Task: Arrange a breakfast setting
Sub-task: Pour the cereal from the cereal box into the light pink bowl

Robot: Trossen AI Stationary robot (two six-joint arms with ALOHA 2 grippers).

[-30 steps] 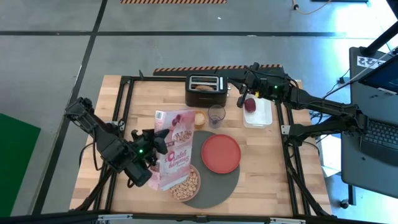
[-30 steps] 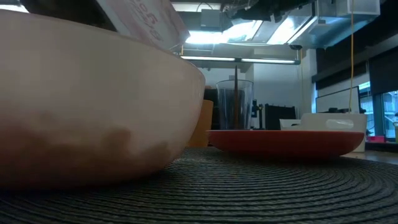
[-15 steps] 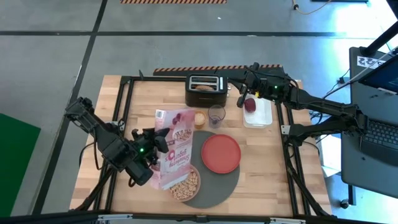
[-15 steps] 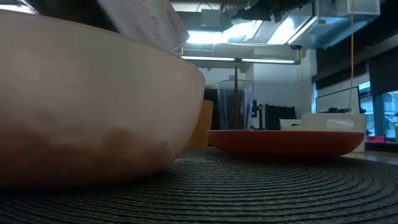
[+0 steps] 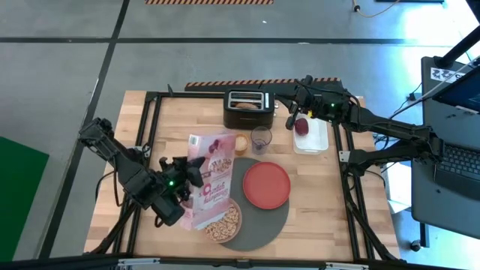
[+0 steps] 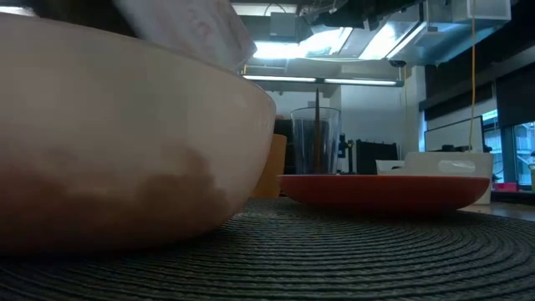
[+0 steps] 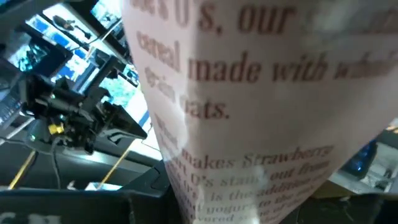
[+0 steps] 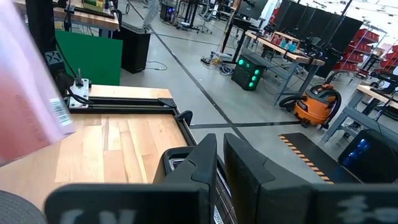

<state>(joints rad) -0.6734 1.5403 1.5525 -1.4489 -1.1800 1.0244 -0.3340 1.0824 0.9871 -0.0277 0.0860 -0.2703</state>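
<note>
My left gripper (image 5: 189, 178) is shut on a pink cereal box (image 5: 211, 178), which fills the left wrist view (image 7: 249, 106). The box's near end is over the left rim of the pale bowl (image 5: 224, 220), which holds tan cereal. The bowl (image 6: 117, 142) and the red plate (image 5: 266, 184) rest on the dark-grey mat (image 5: 259, 225). My right gripper (image 5: 294, 114) is shut and empty at the far right, beside a dark-red fruit (image 5: 301, 126) on a white tray (image 5: 318, 139). The spoon is out of view. My left gripper holds the cereal box by its left long edge (image 5: 196, 178), about halfway along, coming level from the table's left. One finger shows over the box's face. The box is lifted clear of the table and tilted, its near end (image 5: 201, 219) lowest, at the bowl.
A black toaster (image 5: 247, 109) with a brown piece in its slot stands at the far edge. A clear glass (image 5: 261, 139) and a small orange-tan cup (image 5: 241, 143) stand just beyond the mat. Bare wood lies to the left and to the near right.
My left gripper has rocked the cereal box a little over the bowl; in the low view the box's end has shifted and blurred. The bowl, the plate and my right arm have kept still.
</note>
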